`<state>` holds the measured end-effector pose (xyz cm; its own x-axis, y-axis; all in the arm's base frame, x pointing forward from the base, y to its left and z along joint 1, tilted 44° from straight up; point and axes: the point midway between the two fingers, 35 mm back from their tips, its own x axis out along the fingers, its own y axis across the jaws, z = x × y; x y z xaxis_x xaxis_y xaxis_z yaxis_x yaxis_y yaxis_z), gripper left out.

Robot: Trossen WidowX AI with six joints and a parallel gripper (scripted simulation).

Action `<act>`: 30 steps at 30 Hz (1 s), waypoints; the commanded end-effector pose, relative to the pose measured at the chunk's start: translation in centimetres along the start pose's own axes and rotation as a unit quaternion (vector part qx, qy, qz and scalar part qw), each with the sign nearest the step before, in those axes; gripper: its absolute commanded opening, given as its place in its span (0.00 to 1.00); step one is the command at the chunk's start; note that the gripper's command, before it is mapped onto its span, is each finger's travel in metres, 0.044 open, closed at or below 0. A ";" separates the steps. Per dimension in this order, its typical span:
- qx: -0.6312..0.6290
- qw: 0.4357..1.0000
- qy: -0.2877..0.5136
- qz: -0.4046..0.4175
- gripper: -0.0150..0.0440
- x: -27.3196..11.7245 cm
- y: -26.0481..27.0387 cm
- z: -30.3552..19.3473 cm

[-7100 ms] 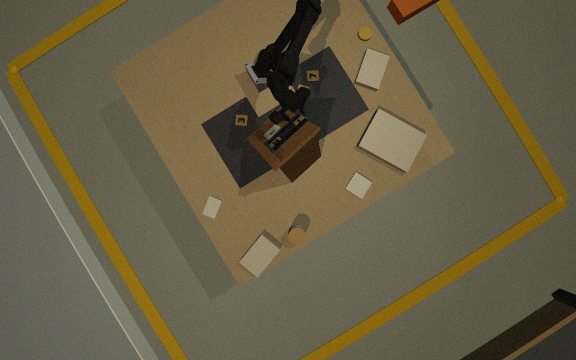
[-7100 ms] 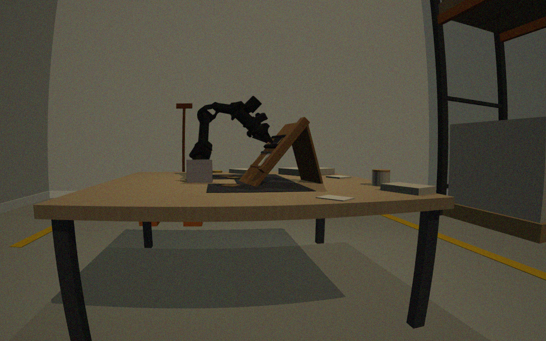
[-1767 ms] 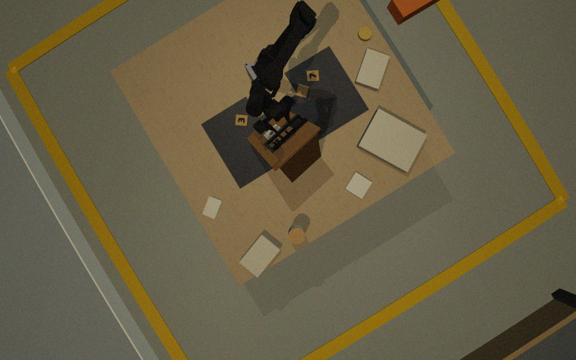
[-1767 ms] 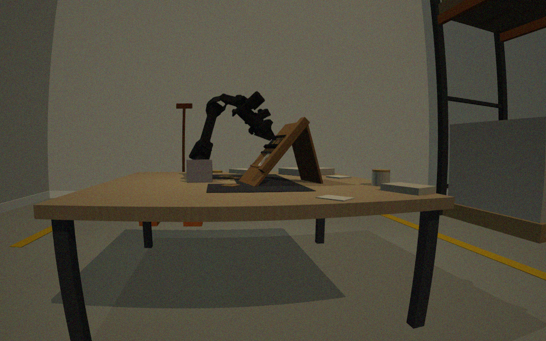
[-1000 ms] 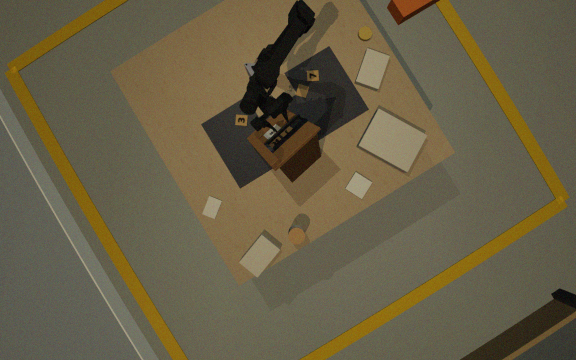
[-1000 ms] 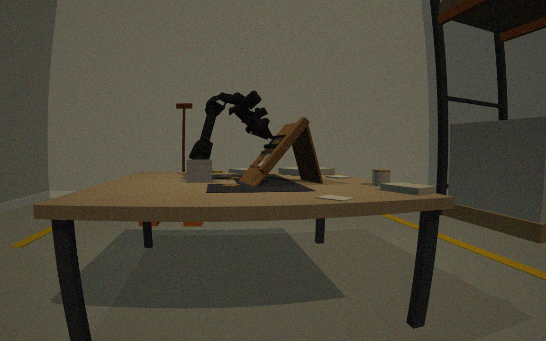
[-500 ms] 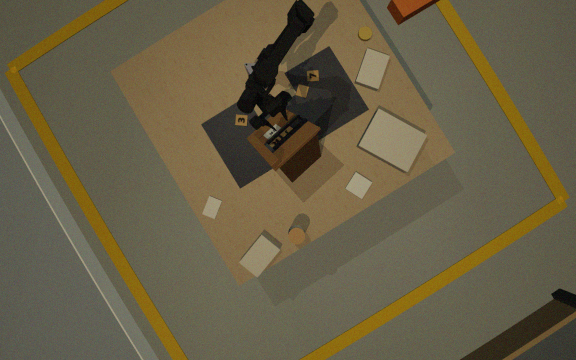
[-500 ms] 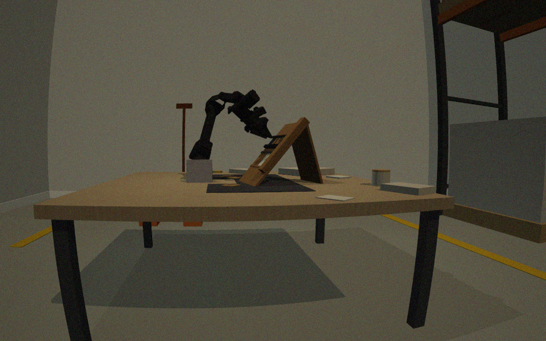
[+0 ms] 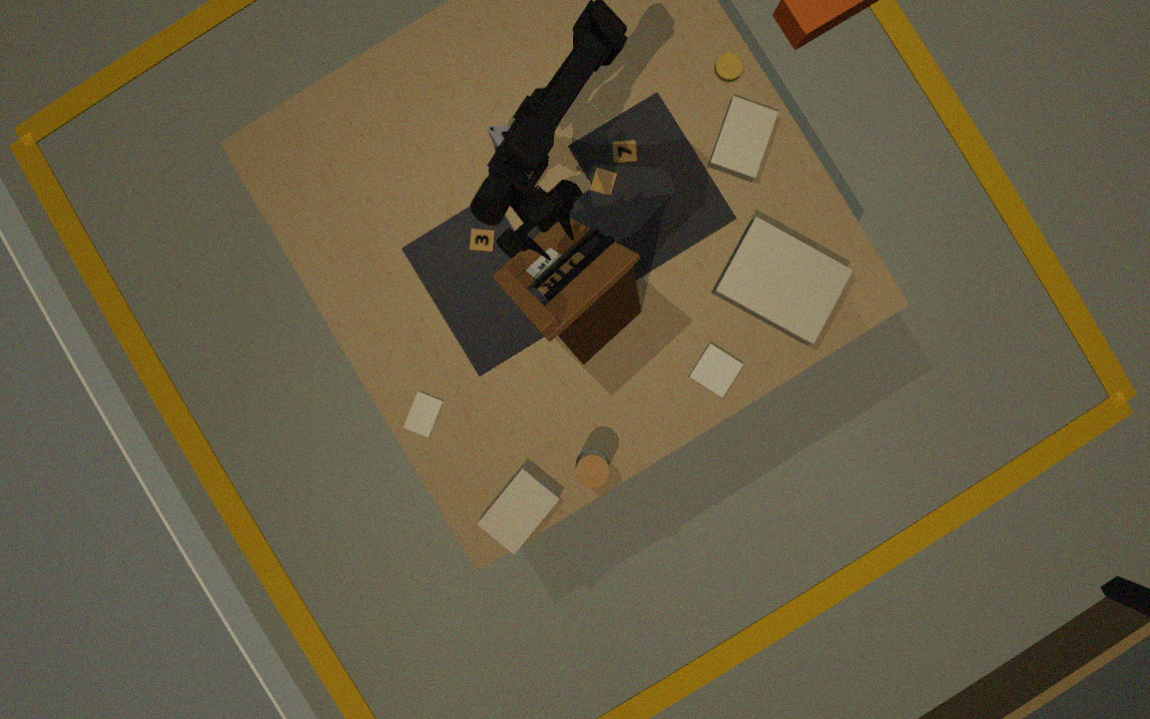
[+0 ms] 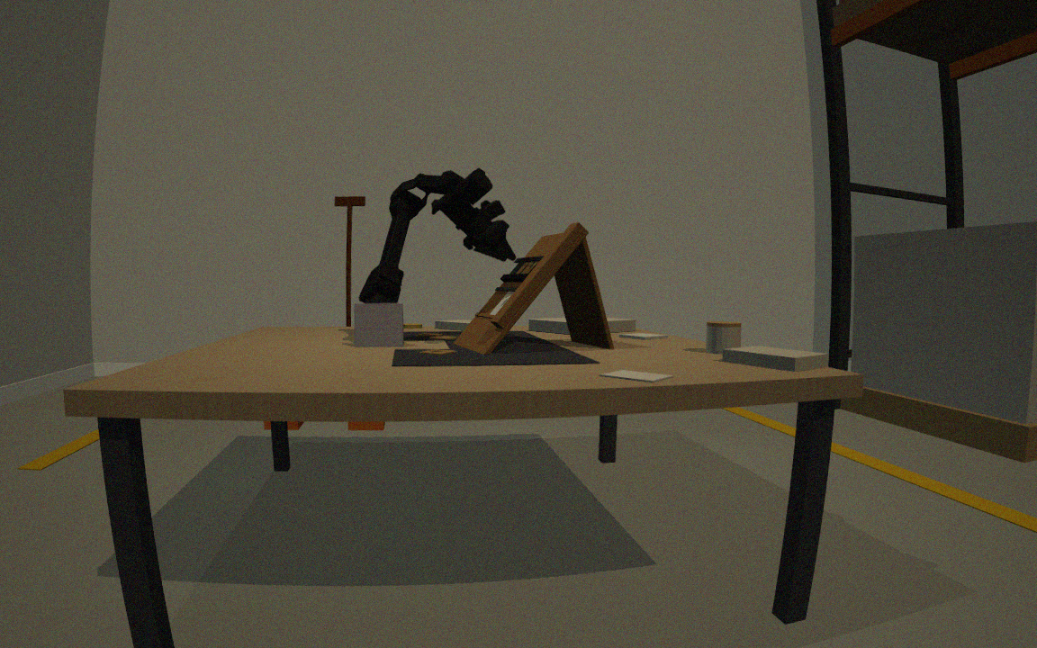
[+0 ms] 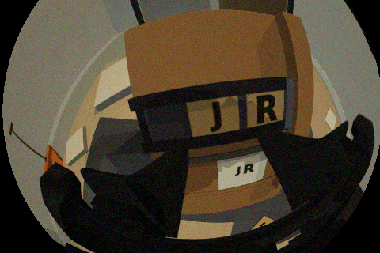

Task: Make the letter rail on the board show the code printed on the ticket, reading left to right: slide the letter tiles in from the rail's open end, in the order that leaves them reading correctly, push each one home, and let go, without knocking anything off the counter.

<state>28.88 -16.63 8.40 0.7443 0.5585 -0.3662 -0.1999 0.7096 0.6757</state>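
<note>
The tilted wooden board point(image 9: 597, 282) point(image 10: 536, 280) point(image 11: 206, 51) carries a black rail point(image 11: 214, 90). In the wrist view a J tile point(image 11: 203, 120) sits mid-rail and an R tile point(image 11: 252, 112) sits to its right near the end stop, with a narrow dark gap between them. The rail is empty left of J. The ticket point(image 11: 226, 179) below reads JR. My gripper point(image 9: 560, 248) point(image 10: 514, 258) point(image 11: 224, 139) is open and empty, just off the board below the tiles. A 3 tile point(image 9: 473, 247), a 7 tile point(image 9: 617, 158) and an unreadable tile point(image 9: 603, 181) lie loose.
A dark mat point(image 9: 472, 308) lies under the board. White slabs point(image 9: 783, 279) point(image 9: 744, 137) point(image 9: 519, 510) and thin white cards point(image 9: 716, 368) point(image 9: 422, 413) lie around it. A yellow disc point(image 9: 728, 66) and an orange-topped cylinder point(image 9: 592, 470) stand near the counter's edges.
</note>
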 end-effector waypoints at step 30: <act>0.001 1.000 0.016 -0.002 0.25 0.1 0.0 0.4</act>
<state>28.94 -16.73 8.58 0.7399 0.5619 -0.3698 -0.1966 0.7064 0.6800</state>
